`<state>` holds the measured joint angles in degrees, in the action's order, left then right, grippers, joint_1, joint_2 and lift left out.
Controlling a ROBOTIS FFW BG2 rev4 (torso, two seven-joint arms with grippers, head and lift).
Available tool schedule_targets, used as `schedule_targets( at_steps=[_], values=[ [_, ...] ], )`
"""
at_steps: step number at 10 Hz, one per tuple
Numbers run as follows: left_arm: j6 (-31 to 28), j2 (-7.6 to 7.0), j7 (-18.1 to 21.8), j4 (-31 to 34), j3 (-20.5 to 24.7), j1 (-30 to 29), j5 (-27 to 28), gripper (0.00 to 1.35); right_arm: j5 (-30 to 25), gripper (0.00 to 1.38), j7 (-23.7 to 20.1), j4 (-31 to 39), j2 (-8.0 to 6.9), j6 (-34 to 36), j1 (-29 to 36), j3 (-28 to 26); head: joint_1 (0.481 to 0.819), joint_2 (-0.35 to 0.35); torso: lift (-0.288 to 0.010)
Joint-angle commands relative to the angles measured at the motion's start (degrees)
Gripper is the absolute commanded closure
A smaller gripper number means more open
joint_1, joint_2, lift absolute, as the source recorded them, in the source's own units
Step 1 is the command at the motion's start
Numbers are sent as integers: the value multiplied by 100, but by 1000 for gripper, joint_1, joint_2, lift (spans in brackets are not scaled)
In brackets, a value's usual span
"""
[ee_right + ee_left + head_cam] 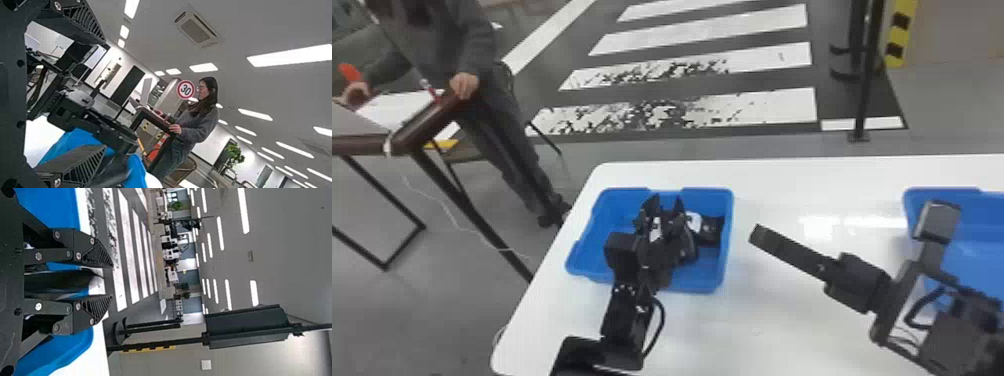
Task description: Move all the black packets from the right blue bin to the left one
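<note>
In the head view, you have the white surface [772,325] across the lower part. On it, the left blue bin [704,284] stands near the centre, and the right blue bin [982,220] is at the right edge. Your left claw [667,202] is over the left bin, its fingers apart. Your right claw [758,235] is between the bins, opened widely. One black packet lies in the left bin, at its right side; another is still between your left claw's fingers.
</note>
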<state>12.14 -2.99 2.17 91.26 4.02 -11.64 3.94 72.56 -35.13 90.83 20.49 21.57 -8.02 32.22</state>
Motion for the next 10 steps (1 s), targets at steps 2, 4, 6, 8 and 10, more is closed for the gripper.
schedule_targets(
  at_steps=[2, 4, 6, 8, 10],
  values=[
    [698, 18, 249, -7, -14, -242, -691, 79, -297, 64, -11, 50, 7, -62, 84, -435, 695, 350, -140],
    [642, 53, 399, 1118, -25, -917, -839, 79, -1280, 73, 138, 416, -10, 205, 211, -1166, 695, 329, -140],
    [248, 70, 689, 2356, -151, -1775, -1376, 87, -3040, 87, 833, 1681, -204, 1316, 886, -2651, 695, 262, -140],
    [-173, 185, 979, 3087, -220, -2436, -1765, 104, -3725, 84, 1404, 2075, -291, 2708, 1083, -3542, 695, 164, -140],
    [-441, 141, 987, 3087, -494, -2436, -1845, 98, -4205, 88, 1949, 2005, -300, 3481, 900, -3885, 695, 39, -140]
  ],
)
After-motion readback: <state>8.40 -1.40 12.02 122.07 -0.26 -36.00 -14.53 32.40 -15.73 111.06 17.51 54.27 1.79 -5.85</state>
